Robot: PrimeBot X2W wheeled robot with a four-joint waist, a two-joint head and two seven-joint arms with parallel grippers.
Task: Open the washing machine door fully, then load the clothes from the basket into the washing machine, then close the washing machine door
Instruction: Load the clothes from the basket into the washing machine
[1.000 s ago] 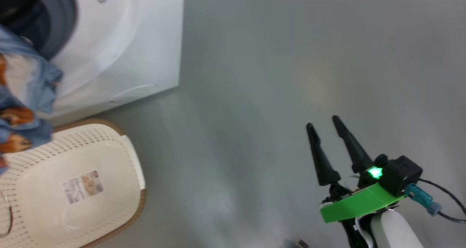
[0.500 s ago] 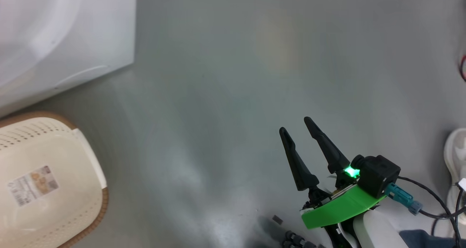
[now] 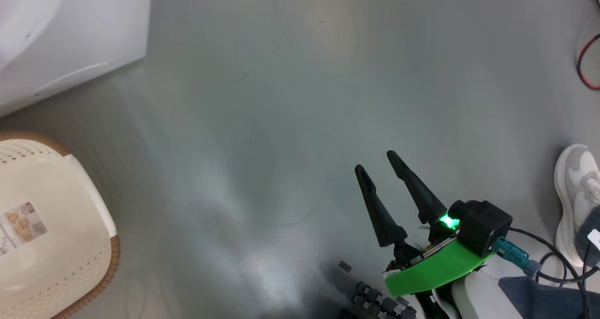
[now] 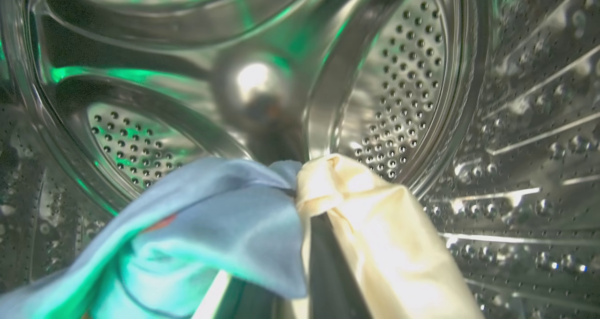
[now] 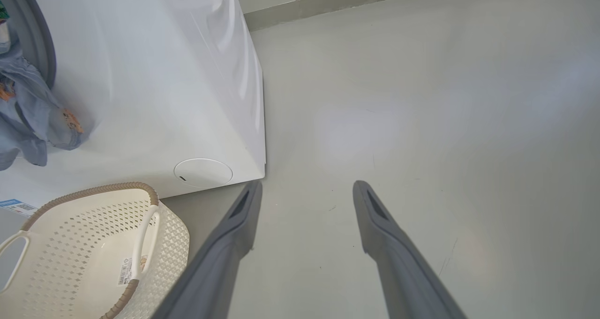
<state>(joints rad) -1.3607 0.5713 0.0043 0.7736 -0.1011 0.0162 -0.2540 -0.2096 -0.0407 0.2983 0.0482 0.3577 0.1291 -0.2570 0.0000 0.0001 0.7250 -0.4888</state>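
From the head, the right gripper (image 3: 375, 162) sits at about 5 o'clock over the grey floor (image 3: 281, 99), its two dark fingers spread apart and holding nothing. A white corner of the washing machine (image 3: 70, 38) lies at 10 o'clock, and the basket (image 3: 61, 263) at 8 o'clock stands just beside it, base sticker in plain sight. A person's pale shoe (image 3: 574, 188) is at 3 o'clock and a red cable (image 3: 586, 61) at 2 o'clock. The left wrist camera looks inside the machine: the perforated steel drum (image 4: 412, 75) curves all round, and the left gripper (image 4: 302, 206) has its fingers pressed together on the clothes (image 4: 225, 216) — light blue fabric toward 8 o'clock, a cream-yellow piece toward 5 o'clock, bunched at the tips. One dark finger shows between the two pieces. The right wrist camera gives the outside: the machine's white front and side fill 10 to 12 o'clock, the grey gasket (image 5: 28, 28) is at the left edge, and blue printed fabric hangs out of the opening at 9 o'clock — part of the load is not fully in. The basket is at 8 o'clock.
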